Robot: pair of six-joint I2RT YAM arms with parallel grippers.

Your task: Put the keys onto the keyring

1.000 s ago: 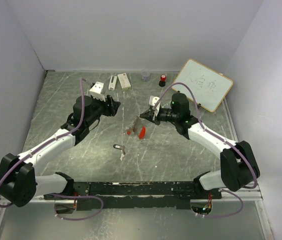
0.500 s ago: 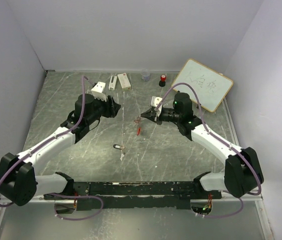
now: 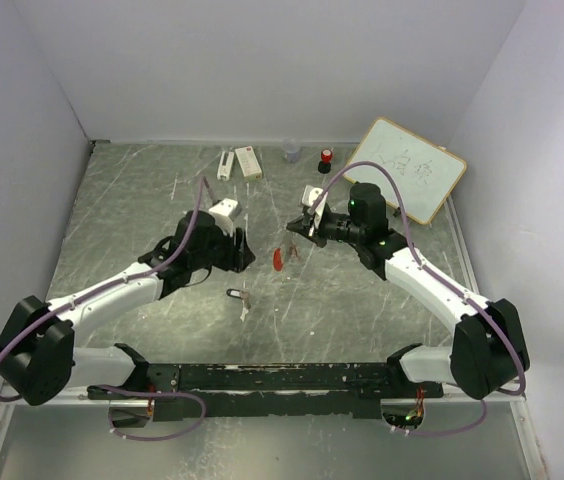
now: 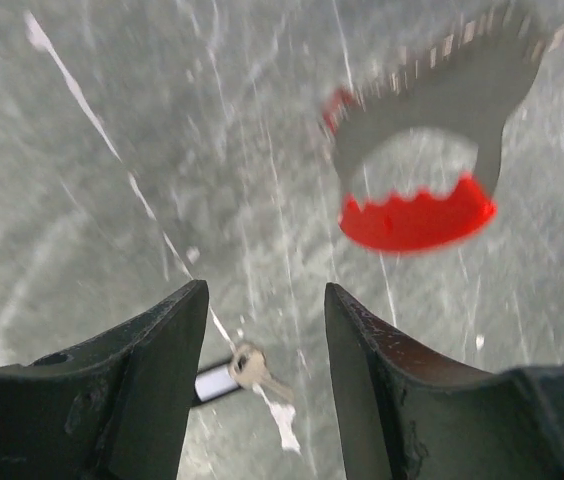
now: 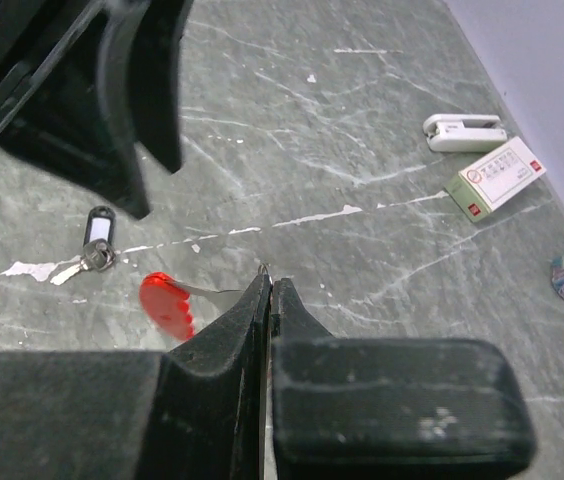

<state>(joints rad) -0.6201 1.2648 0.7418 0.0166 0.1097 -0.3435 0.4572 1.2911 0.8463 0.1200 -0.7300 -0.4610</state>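
My right gripper [image 3: 293, 228] [image 5: 270, 282] is shut on the thin silver loop of the keyring. The red-headed key hangs below it, well above the table. It shows blurred in the left wrist view [image 4: 417, 216], with a small red bit by its silver part that I cannot identify. The black-headed key [image 3: 235, 294] [image 4: 234, 370] [image 5: 96, 240] lies on the table beside a white scrap [image 5: 30, 268]. My left gripper [image 3: 244, 254] [image 4: 262, 305] is open and empty, above and just behind that key. The red head of the hanging key is clearly visible in the right wrist view.
A tilted whiteboard [image 3: 407, 168] stands at the back right. Along the back edge are a white box [image 3: 248, 161] [image 5: 497, 175], a white stapler-like piece [image 3: 225, 164] [image 5: 465, 126], a small clear cup [image 3: 291, 152] and a red-topped black cylinder [image 3: 325, 158].
My left gripper has moved back and slightly toward the centre, over the black-headed key. My right gripper has drawn back slightly with the keyring, and the red-headed key has swung.
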